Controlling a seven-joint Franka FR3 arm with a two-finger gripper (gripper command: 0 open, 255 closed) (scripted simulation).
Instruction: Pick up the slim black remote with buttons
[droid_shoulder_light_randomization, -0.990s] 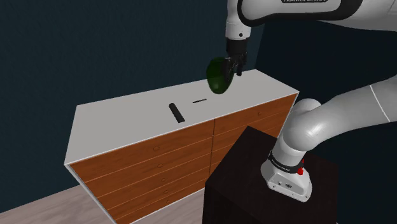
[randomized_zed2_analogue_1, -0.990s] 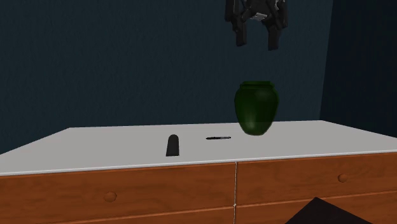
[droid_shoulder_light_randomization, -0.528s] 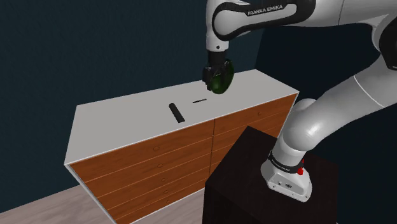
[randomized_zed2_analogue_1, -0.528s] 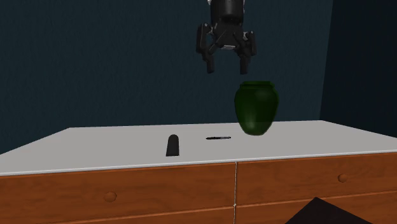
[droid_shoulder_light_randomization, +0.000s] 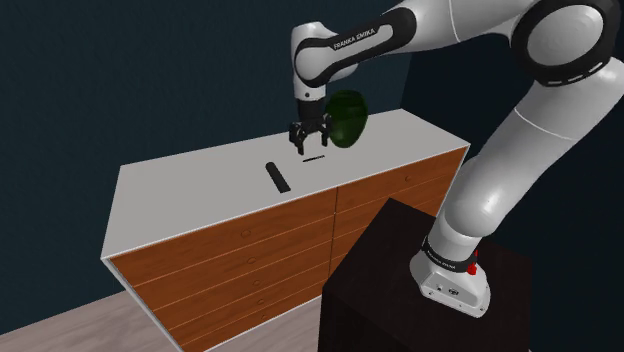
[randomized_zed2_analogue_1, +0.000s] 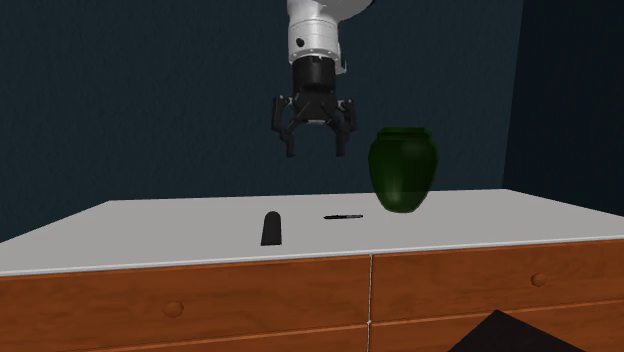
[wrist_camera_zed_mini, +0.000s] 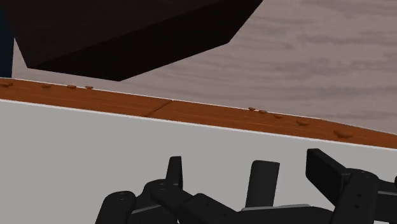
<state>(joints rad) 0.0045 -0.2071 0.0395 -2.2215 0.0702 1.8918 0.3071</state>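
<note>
Jaws apart, pointing down nr remote (randomized_zed2_analogue_1: 271, 228)

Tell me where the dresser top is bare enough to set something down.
Widest bare stretch: the white dresser top from the slim black remote to the shoulder view's left end. Another lies beyond the dark green vase. Crowded among remote, thin black pen and vase, under the open end effector.

You are looking at a furnished room in a home, probably a bedroom or living room. A wide chest of drawers (droid_shoulder_light_randomization: 240, 245) has a white top, rows of brown wooden drawer fronts and small knobs. Behind the chest rises a dark blue wall (droid_shoulder_light_randomization: 120, 70). On the chest's top stands a green vase (droid_shoulder_light_randomization: 347, 118). Below the chest lies pale plank flooring (droid_shoulder_light_randomization: 60, 325).
</note>
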